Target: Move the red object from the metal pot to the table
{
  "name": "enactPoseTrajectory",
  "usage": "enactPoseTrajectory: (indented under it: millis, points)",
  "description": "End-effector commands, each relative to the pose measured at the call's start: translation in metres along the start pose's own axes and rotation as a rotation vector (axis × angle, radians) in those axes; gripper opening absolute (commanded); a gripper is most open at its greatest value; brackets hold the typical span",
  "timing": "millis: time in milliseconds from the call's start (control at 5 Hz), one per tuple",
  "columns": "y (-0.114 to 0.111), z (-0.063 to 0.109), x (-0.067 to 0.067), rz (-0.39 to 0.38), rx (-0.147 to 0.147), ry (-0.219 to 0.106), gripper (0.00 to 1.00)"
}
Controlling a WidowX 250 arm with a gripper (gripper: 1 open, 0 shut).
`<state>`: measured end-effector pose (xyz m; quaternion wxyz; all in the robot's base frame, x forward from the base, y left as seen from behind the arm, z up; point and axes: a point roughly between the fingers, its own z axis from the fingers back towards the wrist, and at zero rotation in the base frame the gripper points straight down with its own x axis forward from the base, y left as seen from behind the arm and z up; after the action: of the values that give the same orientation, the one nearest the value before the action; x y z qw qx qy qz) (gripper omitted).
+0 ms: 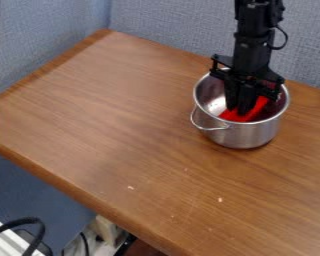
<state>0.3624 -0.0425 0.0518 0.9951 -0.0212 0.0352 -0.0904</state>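
The metal pot (238, 133) stands on the table (109, 120) near its far right corner, with a loop handle facing the front left. My gripper (247, 104) reaches straight down into the pot, and its dark fingers are drawn close together. The red object (266, 103) lies inside the pot, showing on both sides of the fingers, which look shut on it. The fingertips show inside the pot, and part of the pot's bottom is hidden behind the rim.
A blue-grey wall (163, 20) runs behind the table's back edges. The rounded front edge (69, 190) runs diagonally at the lower left. Black cables (23, 235) lie on the floor beyond it.
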Motion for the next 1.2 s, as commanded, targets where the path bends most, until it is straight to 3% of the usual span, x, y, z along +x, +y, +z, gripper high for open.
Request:
enactPoseTrajectory:
  millis: [0,1000]
  points:
    - [0.002,0.016,0.004,0.008,-0.005,-0.05,0.0]
    - [0.0,0.043,-0.001,0.016,-0.021,-0.117,0.0]
